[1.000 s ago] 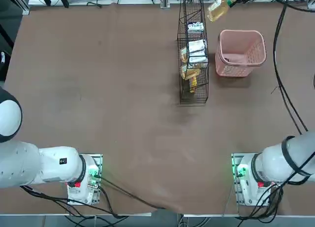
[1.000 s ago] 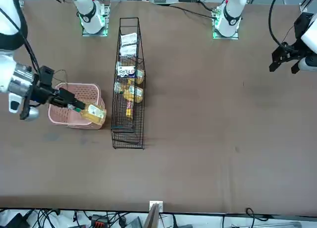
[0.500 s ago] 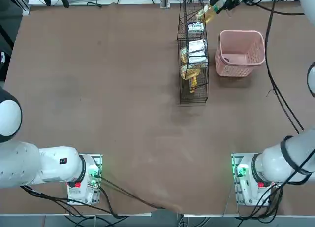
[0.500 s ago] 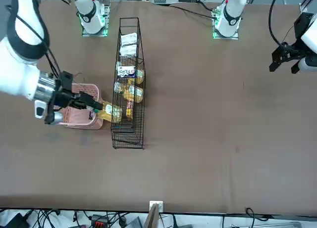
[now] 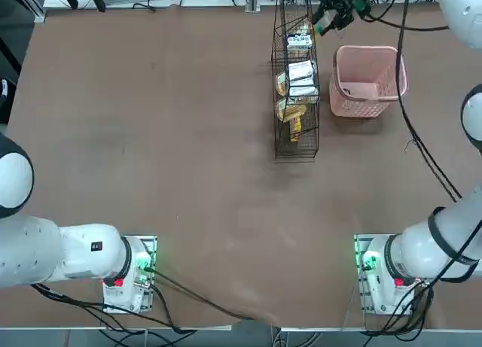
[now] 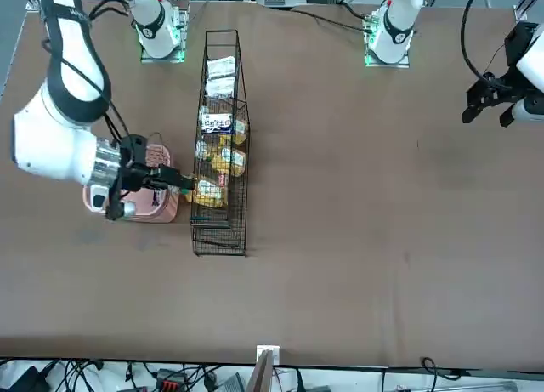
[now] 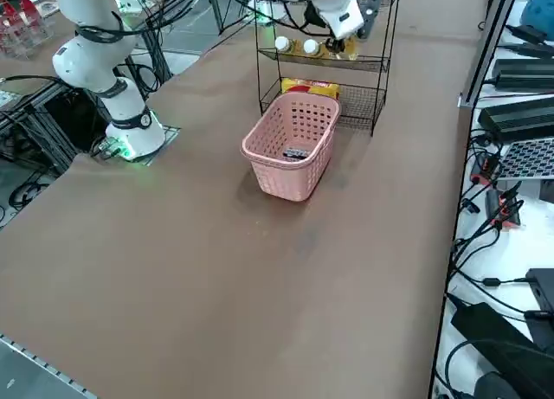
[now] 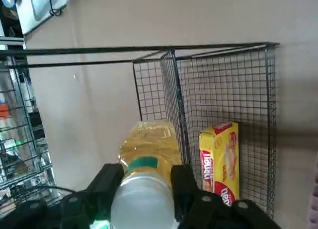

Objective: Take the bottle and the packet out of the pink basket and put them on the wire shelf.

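Your right pincer (image 8: 144,189) gripped one white-capped amber bottle (image 8: 148,159) at the tall black wire shelf (image 6: 219,145); the dark packet (image 7: 296,153) lay half-hidden in the pink lattice basket (image 7: 290,148).

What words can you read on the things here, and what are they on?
Yellow box on the wire shelf: red brand lettering, sideways, too unclear to spell out.
Bottle, held in the right hand: no words show.
Packets on the shelf: print too small to read.
Packet in the pink basket: unreadable.
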Motion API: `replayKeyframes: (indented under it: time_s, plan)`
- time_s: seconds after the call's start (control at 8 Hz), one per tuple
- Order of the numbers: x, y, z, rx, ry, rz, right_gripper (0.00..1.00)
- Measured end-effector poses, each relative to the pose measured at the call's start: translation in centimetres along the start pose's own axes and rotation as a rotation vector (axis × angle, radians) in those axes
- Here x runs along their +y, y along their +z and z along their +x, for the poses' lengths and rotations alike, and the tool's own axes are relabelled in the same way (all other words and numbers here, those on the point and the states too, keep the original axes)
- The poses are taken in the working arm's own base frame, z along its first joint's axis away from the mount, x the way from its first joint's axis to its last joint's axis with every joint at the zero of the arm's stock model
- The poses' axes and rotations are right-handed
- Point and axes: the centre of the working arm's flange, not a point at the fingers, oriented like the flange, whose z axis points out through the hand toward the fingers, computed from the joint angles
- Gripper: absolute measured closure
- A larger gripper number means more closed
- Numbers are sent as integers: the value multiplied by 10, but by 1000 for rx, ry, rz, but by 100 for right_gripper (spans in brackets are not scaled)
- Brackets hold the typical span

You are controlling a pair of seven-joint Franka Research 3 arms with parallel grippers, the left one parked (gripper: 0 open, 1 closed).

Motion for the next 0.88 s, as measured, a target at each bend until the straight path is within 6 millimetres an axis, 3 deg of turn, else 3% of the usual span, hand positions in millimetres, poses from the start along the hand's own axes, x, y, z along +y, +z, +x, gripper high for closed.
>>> replayKeyframes:
  time_s: [0.88]
  plan:
    - [-2, 31, 4, 3, -2, 34, 45]
